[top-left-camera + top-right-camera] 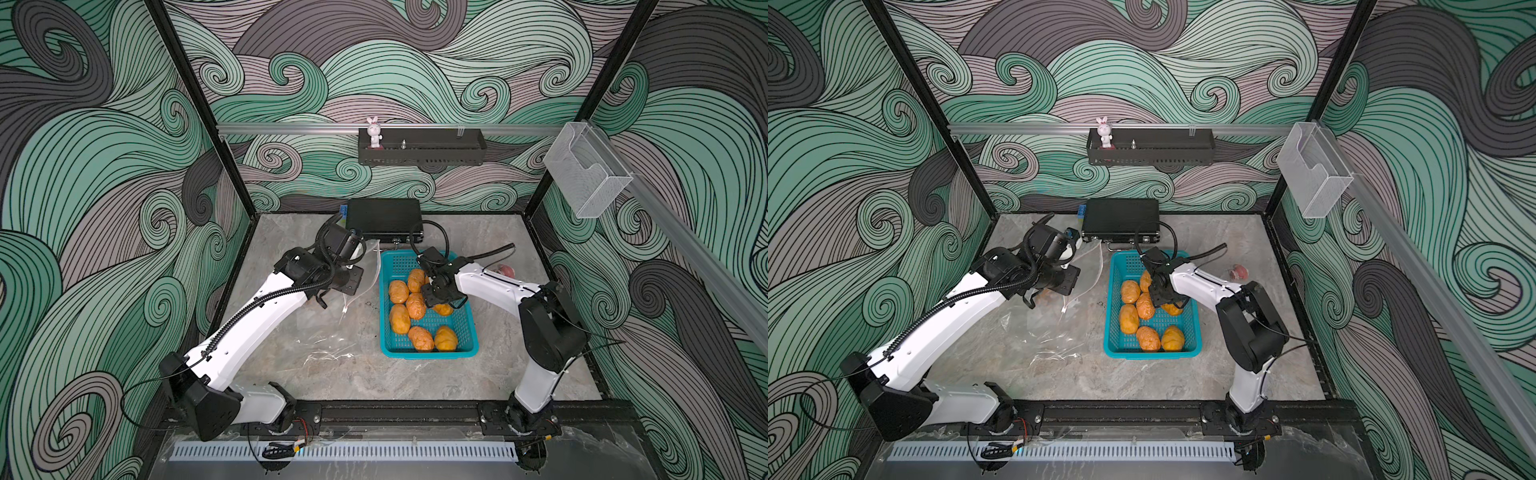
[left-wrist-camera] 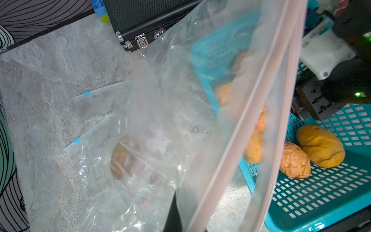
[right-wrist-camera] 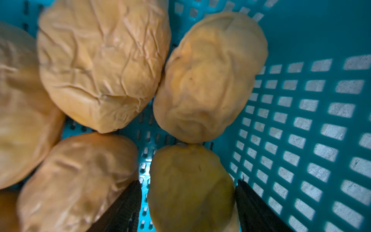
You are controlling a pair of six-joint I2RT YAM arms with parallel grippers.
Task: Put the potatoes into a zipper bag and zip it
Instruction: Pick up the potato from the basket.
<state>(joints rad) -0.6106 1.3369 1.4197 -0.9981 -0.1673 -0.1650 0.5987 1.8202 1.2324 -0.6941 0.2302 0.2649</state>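
Left wrist view: white "CHAHUA" lettering [image 2: 96, 120] on flat zipper bag [image 2: 91, 111]

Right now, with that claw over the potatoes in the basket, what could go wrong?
The right gripper, jaws open, straddles one potato touching its neighbour in the teal basket; closing could pinch it off-centre, so it may slip.
The left gripper pinches the limp zipper bag at only one spot, so its mouth may sag and a dropped potato could miss.
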